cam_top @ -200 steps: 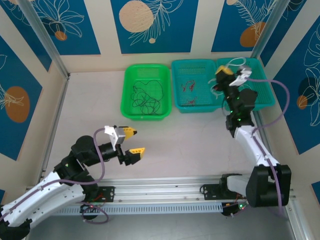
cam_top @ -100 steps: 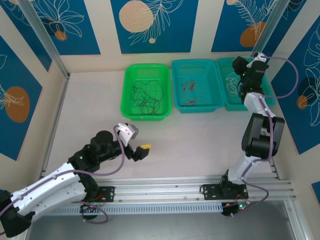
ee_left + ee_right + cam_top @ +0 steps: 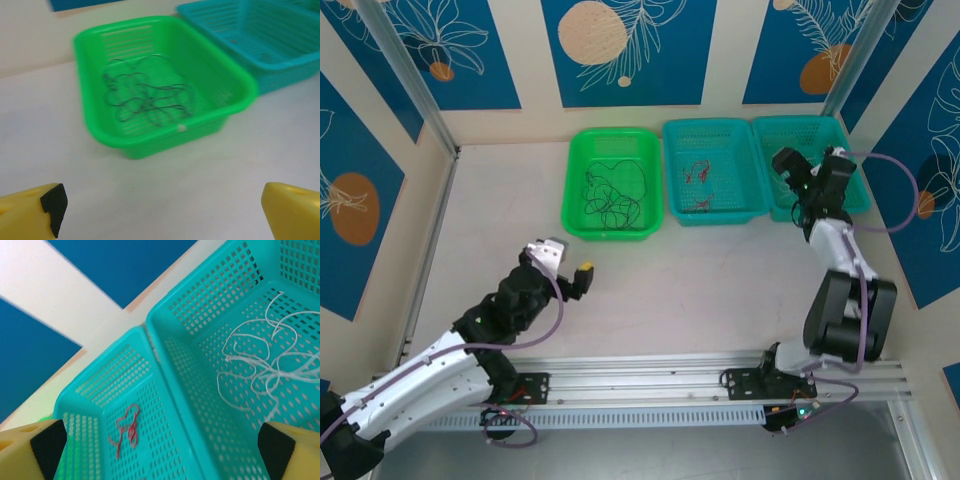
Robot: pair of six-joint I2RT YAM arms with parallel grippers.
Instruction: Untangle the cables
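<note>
Cables lie apart, in three baskets, along the far side of the pale table (image 3: 720,270). The thin black cable (image 3: 610,195) sits in loose overlapping loops on the floor of the green plastic basket (image 3: 612,133). Two thin red cables lie as small squiggles in the middle teal plastic basket (image 3: 115,380). The thin white cable (image 3: 265,365) is spread in open curls in the right-hand teal plastic basket (image 3: 215,295). The two teal baskets stand touching side by side, with the green one just to their left.

The left gripper (image 3: 575,275) hangs over bare table on the near side of the green basket, well apart from it. Its yellow fingers (image 3: 35,212) are spread wide with nothing between them. The right gripper (image 3: 800,180) is up over the left side of the right-hand teal basket. From its wrist camera its jaws are also wide open and empty, looking down on the red and white cables.
</note>
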